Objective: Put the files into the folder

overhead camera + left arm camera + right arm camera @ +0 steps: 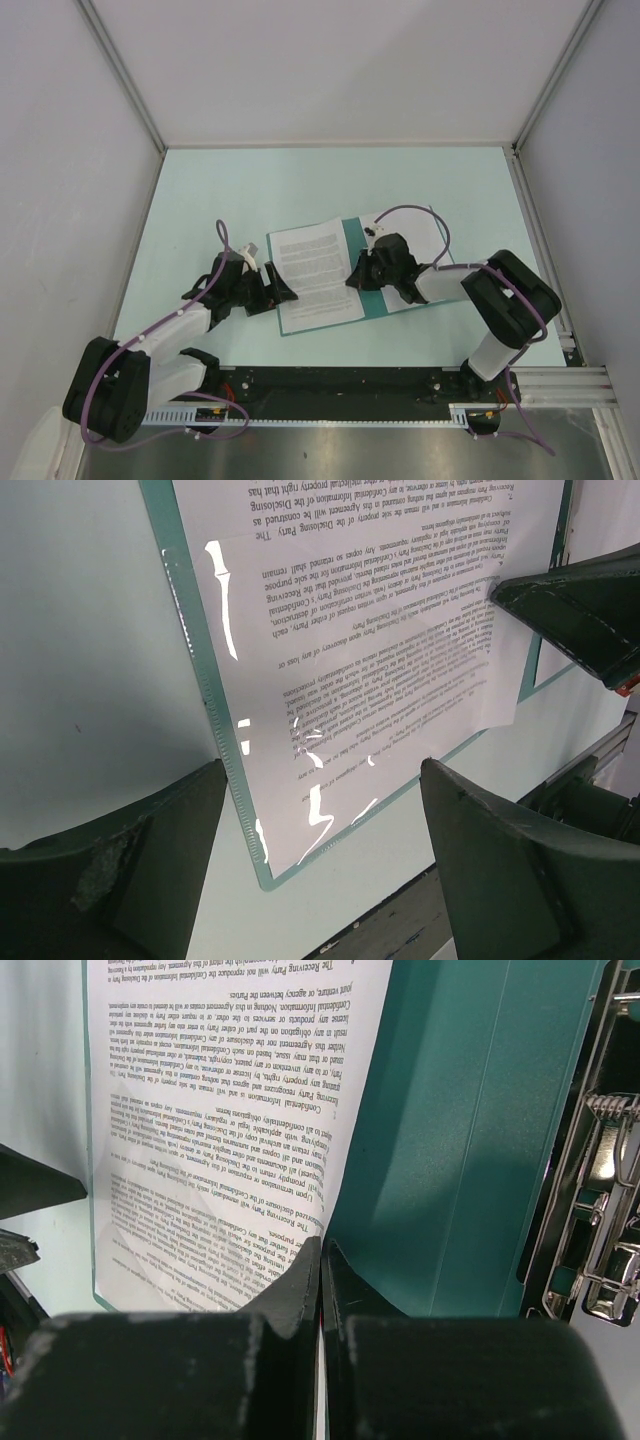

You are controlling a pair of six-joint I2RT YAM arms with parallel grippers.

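The teal folder [352, 237] lies open on the mint table. A printed sheet [312, 272] rests flat on its left half, shiny with glare in the left wrist view [380, 680]. My right gripper [356, 275] is shut, its tips [321, 1250] down at the printed sheet's [220, 1110] right edge where it meets the bare teal folder [460, 1140]; nothing shows between the jaws. My left gripper [282, 290] is open just off the folder's left edge [215, 730], empty [320, 880]. A plain white sheet [418, 238] shows on the folder's right side, partly hidden by the right arm.
A metal clip mechanism [600, 1220] sits on the folder's right part. The black mounting rail [350, 385] runs along the near table edge. Grey walls [60, 200] close in the table on three sides.
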